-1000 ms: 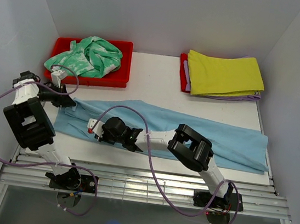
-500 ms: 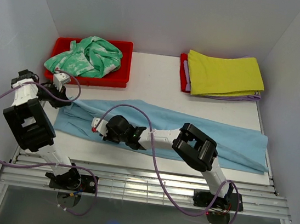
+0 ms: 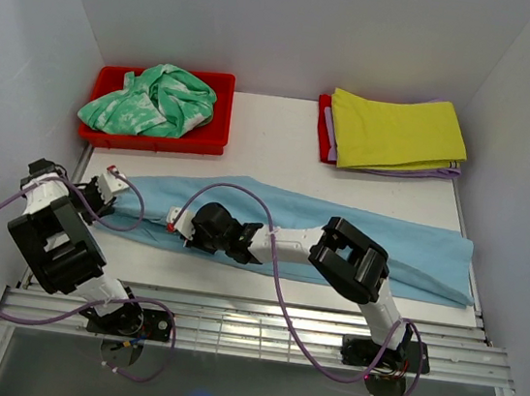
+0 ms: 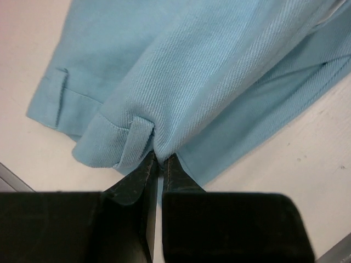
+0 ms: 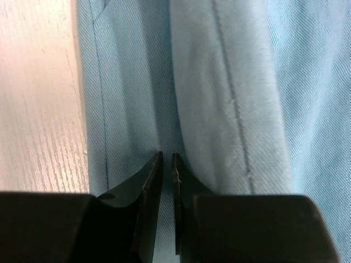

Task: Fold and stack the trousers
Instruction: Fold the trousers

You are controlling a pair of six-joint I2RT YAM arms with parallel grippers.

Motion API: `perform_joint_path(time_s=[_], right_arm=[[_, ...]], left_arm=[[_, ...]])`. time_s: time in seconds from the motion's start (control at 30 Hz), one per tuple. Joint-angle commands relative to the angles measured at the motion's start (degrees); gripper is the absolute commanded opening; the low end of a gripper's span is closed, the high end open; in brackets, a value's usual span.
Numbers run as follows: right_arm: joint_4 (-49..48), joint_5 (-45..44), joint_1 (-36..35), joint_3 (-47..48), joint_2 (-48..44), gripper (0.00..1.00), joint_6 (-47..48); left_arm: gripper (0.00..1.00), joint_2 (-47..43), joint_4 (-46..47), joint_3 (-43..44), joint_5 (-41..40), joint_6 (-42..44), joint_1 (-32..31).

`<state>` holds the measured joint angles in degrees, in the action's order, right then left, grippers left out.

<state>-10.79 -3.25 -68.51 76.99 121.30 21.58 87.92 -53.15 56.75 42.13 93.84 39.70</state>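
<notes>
The light blue trousers (image 3: 367, 236) lie stretched from left to right across the white table. My left gripper (image 3: 118, 187) is at their left end, and in the left wrist view it (image 4: 159, 158) is shut on a puckered fold of the hem-like edge (image 4: 126, 137). My right gripper (image 3: 175, 220) reaches over to the left part of the near edge. Through the right wrist camera it (image 5: 167, 156) shows almost closed, pinching a layer of the blue cloth (image 5: 230, 82) beside a raised fold.
A red bin (image 3: 216, 143) at the back left holds a mint-green-and-white garment (image 3: 151, 97). A folded yellow-green cloth (image 3: 396, 132) lies on a red tray (image 3: 322, 132) at the back right. White walls enclose the table; metal rails (image 3: 248, 325) run along its near edge.
The right jaws have closed on the cloth and shifted slightly right. The left arm has swung toward the near side, still gripping, and the trousers' left end has gathered.
</notes>
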Motion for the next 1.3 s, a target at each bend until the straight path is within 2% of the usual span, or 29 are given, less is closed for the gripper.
perform_joint_path(time_s=[0.0, 0.13, 0.33, 0.53, 0.67, 0.93, 1.1, 1.27], right_arm=[[6.57, -0.53, 0.48, -0.88, -1.06, 0.18, -1.19], [7.36, -0.71, 0.48, -1.05, -1.76, 0.18, -1.37], [8.41, -0.71, 0.48, -1.49, -2.55, 0.18, -1.11], [9.47, -1.32, 0.40, -1.58, -2.82, 0.17, -0.84], [9.99, -1.94, 0.57, -1.58, -3.08, 0.17, -0.84], [10.52, -2.38, 0.57, -1.76, -3.61, 0.17, -0.75], [10.70, -2.73, 0.66, -1.49, -3.43, 0.17, -0.67], [12.63, -3.08, 0.66, -0.79, -2.91, 0.16, -0.67]], left_arm=[[0.00, -3.19, 7.43, -4.71, -3.45, 6.09, 0.55], [0.00, -2.32, 16.12, -8.06, -5.65, 5.04, 0.55], [0.00, -0.21, 18.95, -5.34, -6.27, 4.86, 1.08], [0.00, 0.67, 15.98, -3.49, -6.97, 8.18, 1.34], [0.00, -0.55, 13.24, -6.38, -8.02, 9.86, 1.69], [0.00, 2.42, 15.87, -9.91, -11.98, 8.82, 3.71], [0.00, 4.45, 18.60, -8.51, -12.43, 5.48, 4.59], [0.00, 3.58, 14.39, -2.53, -9.00, 4.42, 5.03]])
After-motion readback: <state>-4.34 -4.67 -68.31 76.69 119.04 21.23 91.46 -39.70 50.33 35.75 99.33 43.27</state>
